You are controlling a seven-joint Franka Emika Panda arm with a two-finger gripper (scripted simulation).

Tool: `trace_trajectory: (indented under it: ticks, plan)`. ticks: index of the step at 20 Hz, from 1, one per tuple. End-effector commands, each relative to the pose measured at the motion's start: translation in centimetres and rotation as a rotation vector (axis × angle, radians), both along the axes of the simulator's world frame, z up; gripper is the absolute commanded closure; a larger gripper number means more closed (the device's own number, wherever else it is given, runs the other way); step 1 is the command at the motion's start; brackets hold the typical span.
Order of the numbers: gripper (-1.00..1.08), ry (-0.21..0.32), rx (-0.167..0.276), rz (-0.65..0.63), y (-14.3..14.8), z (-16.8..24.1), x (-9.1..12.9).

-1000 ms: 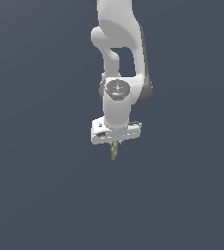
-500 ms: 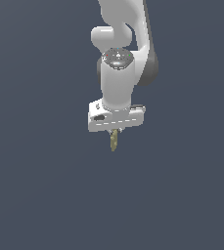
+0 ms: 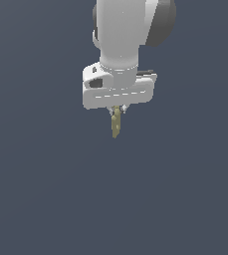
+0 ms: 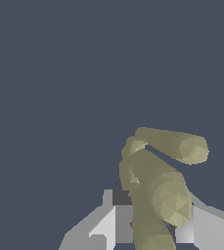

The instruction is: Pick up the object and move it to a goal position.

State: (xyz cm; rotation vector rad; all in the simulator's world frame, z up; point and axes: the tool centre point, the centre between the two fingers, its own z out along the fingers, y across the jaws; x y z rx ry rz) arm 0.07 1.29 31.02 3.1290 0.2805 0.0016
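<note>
The object [image 3: 116, 125] is a small lumpy olive-yellow banana-like piece. In the exterior view it hangs straight down from under the white gripper [image 3: 117, 110], which is shut on its upper end. The gripper and object are raised in mid-air against the plain dark grey background. In the wrist view the object [image 4: 157, 185] fills the space between the two light grey fingers [image 4: 209, 227], with lumpy lobes sticking out past them.
The white arm [image 3: 128, 30] rises out of the top of the exterior view. Around it is only uniform dark grey background [image 3: 36, 199].
The arm has risen and come closer to the exterior camera, carrying the object with it. The grip on the object has not changed.
</note>
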Motion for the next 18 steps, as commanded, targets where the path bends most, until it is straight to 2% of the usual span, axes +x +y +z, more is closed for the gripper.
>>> trace_trajectory:
  ticks: [1,11,18]
  plan:
    - [1.08,0.001,0.000,0.000,-0.1,2.9,-0.2]
    - [1.08,0.001,0.000,0.000,-0.3,13.4,-0.5]
    - [1.08,0.001,0.000,0.000,-0.4,18.5,-0.5]
